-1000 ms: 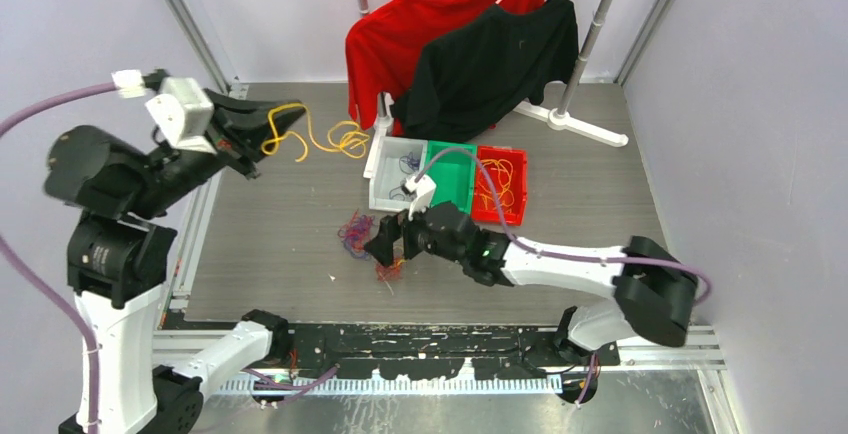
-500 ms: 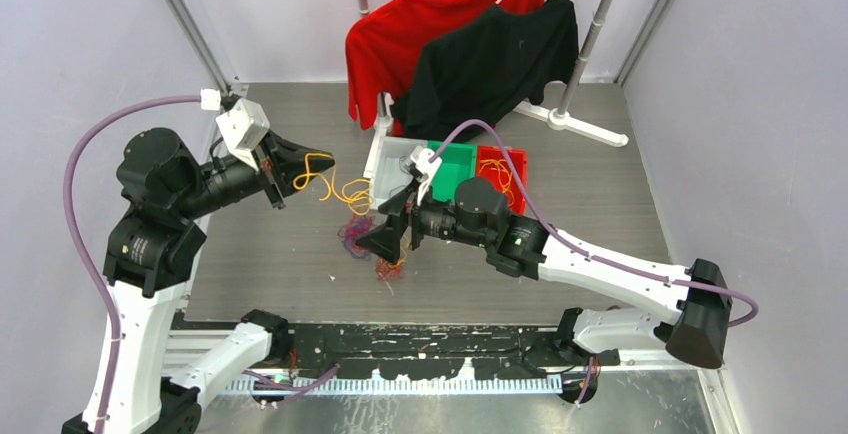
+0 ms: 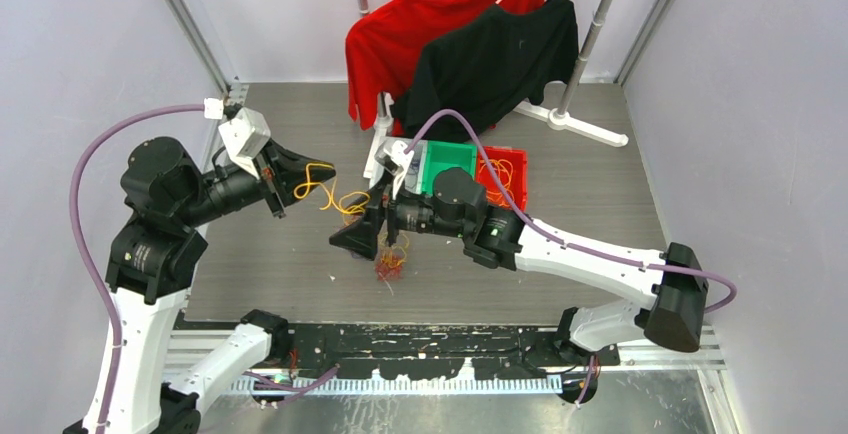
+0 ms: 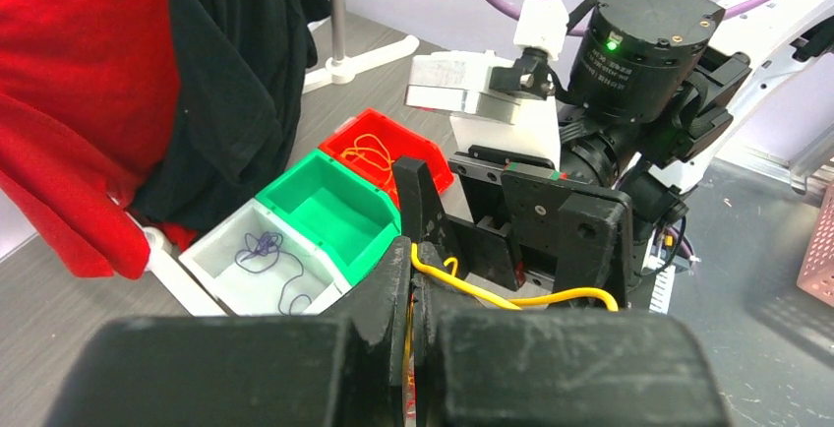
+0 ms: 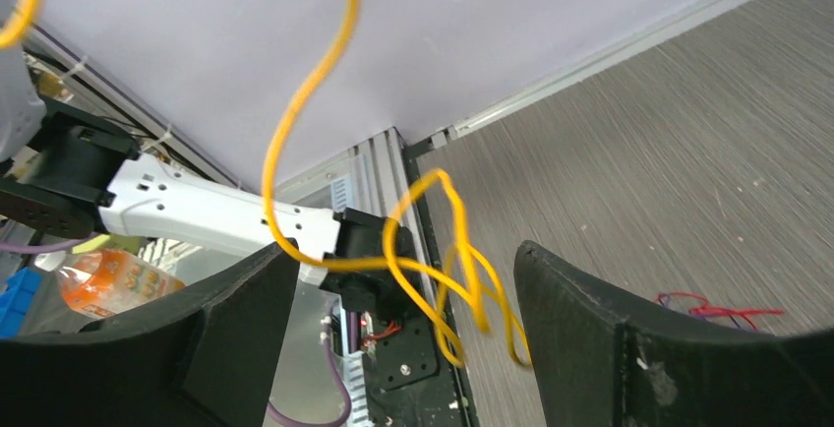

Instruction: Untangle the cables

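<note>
yellow-orange cable (image 3: 324, 190) is pinched in the closed left claw (image 3: 304, 169) and held above the tabletop (image 3: 270, 254), seemingly so its loops hang free. the right claw (image 5: 403, 289) is spread open around them, with nothing gripped. three bins are counted: white (image 4: 211, 255), green (image 4: 295, 184) and red (image 4: 339, 139). one dark red bunch (image 3: 388, 269) is seen on the tabletop.

Three bins sit side by side on the table (image 3: 270, 264): the left bin (image 4: 231, 270), the middle bin (image 3: 447, 159) and the right bin (image 3: 513, 199). The shirts (image 3: 480, 54) hang on a rack (image 3: 592, 34) behind them. A thin wire (image 4: 268, 245) lies in the left bin and loose wires (image 3: 498, 176) lie in the right bin. A long wire (image 3: 335, 194) hangs from the left gripper (image 3: 302, 167) and runs over to the right gripper (image 3: 345, 242), just to the left of the bins. A small heap of wires (image 3: 388, 269) lies on the table beside that gripper.
</note>
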Motion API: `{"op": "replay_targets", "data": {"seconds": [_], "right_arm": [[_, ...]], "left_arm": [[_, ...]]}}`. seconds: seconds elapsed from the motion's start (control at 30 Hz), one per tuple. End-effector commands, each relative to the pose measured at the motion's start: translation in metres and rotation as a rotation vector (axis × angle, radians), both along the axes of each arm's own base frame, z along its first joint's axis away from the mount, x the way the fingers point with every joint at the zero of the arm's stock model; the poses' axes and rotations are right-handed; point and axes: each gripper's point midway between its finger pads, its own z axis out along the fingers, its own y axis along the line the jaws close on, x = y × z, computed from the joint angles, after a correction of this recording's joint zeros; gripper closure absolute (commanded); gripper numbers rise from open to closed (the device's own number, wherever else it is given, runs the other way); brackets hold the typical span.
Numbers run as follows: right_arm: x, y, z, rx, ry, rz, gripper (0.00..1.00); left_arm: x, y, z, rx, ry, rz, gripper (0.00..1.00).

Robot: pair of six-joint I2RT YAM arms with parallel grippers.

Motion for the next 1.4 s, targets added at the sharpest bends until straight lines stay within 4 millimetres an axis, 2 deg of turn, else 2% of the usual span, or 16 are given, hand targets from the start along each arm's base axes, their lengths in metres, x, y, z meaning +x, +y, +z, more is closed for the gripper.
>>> {"op": "replay_targets", "data": {"seconds": [0.0, 0.13, 0.27, 0.3, 0.37, 0.43, 0.5, 0.57, 0.63, 0.77, 0.87, 1.0, 1.13, 1.37], "right_arm": [[-0.012, 0.008, 0.059, 0.151, -0.061, 0.034, 0.18], [-0.008, 0.004, 0.065, 0.16, -0.053, 0.0, 0.37], [0.002, -0.004, 0.06, 0.15, -0.034, -0.075, 0.73], [0.004, -0.006, 0.059, 0.145, -0.027, -0.093, 0.81], [0.013, -0.009, 0.054, 0.128, -0.012, -0.144, 0.89], [0.023, -0.014, 0.043, 0.092, 0.004, -0.201, 0.92], [0.039, -0.024, 0.035, 0.068, 0.022, -0.28, 0.96], [0.057, -0.039, 0.025, 0.051, 0.041, -0.362, 0.99], [0.072, -0.059, 0.018, 0.039, 0.042, -0.448, 0.99], [0.107, -0.113, -0.009, -0.057, 0.061, -0.681, 0.99], [0.135, -0.17, -0.034, -0.155, 0.105, -0.906, 0.99], [0.155, -0.227, -0.069, -0.266, 0.2, -1.063, 0.99], [0.167, -0.256, -0.097, -0.312, 0.311, -1.126, 0.97], [0.186, -0.265, -0.134, -0.367, 0.492, -1.11, 0.95]], "left_arm": [[-0.003, -0.002, 0.003, -0.025, -0.004, -0.014, 1.0], [-0.003, -0.001, -0.003, -0.025, 0.007, -0.005, 1.0], [0.001, 0.001, -0.015, -0.003, 0.008, 0.013, 1.0], [0.004, 0.002, -0.02, 0.011, 0.01, 0.023, 0.98], [0.013, 0.006, -0.033, 0.051, 0.016, 0.061, 0.83], [0.016, 0.01, -0.049, 0.126, 0.011, 0.062, 0.65], [0.015, 0.014, -0.065, 0.21, 0.009, 0.039, 0.43], [0.007, 0.018, -0.083, 0.312, 0.018, -0.009, 0.31], [0.006, 0.025, -0.098, 0.396, 0.031, -0.027, 0.23], [0.012, 0.038, -0.11, 0.493, -0.014, 0.012, 0.2], [0.015, 0.042, -0.111, 0.507, -0.019, 0.037, 0.18], [0.015, 0.039, -0.109, 0.49, 0.0, 0.029, 0.17], [0.015, 0.035, -0.107, 0.465, 0.014, 0.024, 0.16], [0.011, 0.034, -0.102, 0.445, 0.01, 0.025, 0.15]]}}
